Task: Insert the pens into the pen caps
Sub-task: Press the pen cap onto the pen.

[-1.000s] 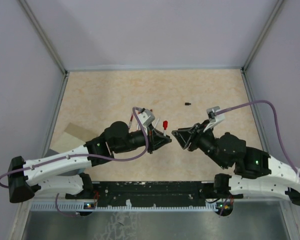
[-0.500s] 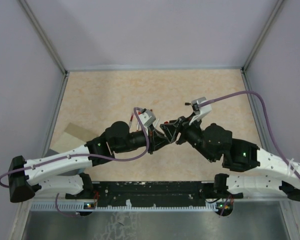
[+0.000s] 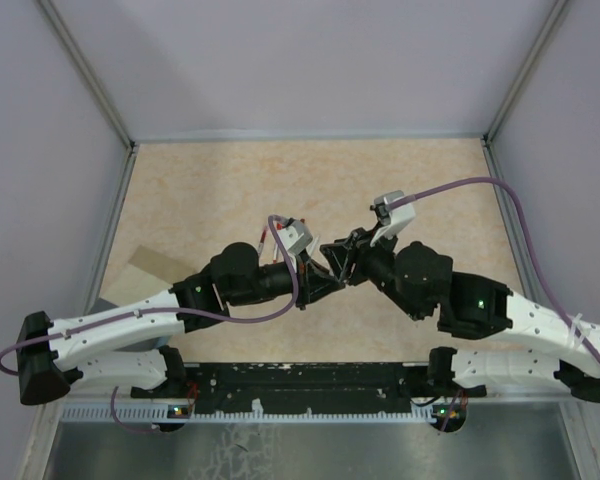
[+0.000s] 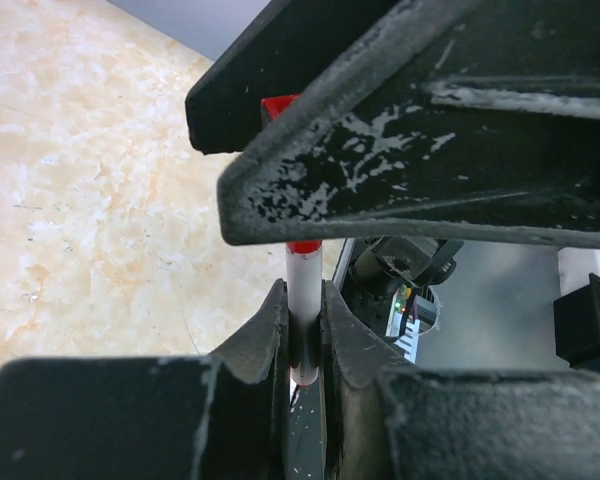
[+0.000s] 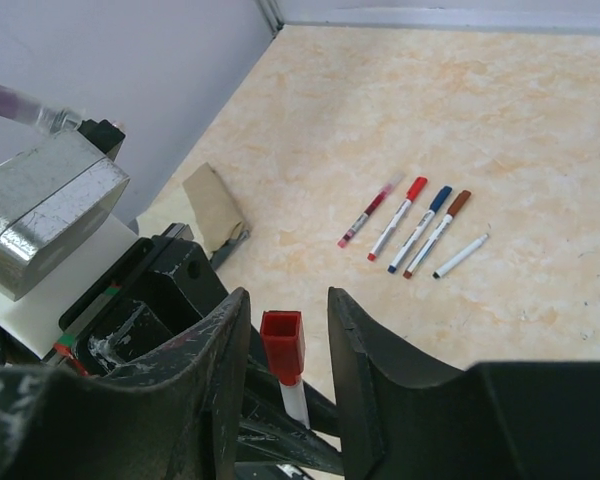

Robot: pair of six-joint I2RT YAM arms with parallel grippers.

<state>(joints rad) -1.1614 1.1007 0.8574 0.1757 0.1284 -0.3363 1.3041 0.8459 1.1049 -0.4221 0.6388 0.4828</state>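
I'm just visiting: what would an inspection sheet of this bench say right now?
Surface: beige marbled table.
Job's things: five pens in a row on the table; a sixth pen, red cap on its end, between the grippers.
Clutter: tan card near the table's left edge.
Grippers: left gripper shut on the sixth pen's barrel; right gripper open, straddling the red cap.
Cables: purple cables loop off both wrists.
Surroundings: grey walls, metal frame posts.
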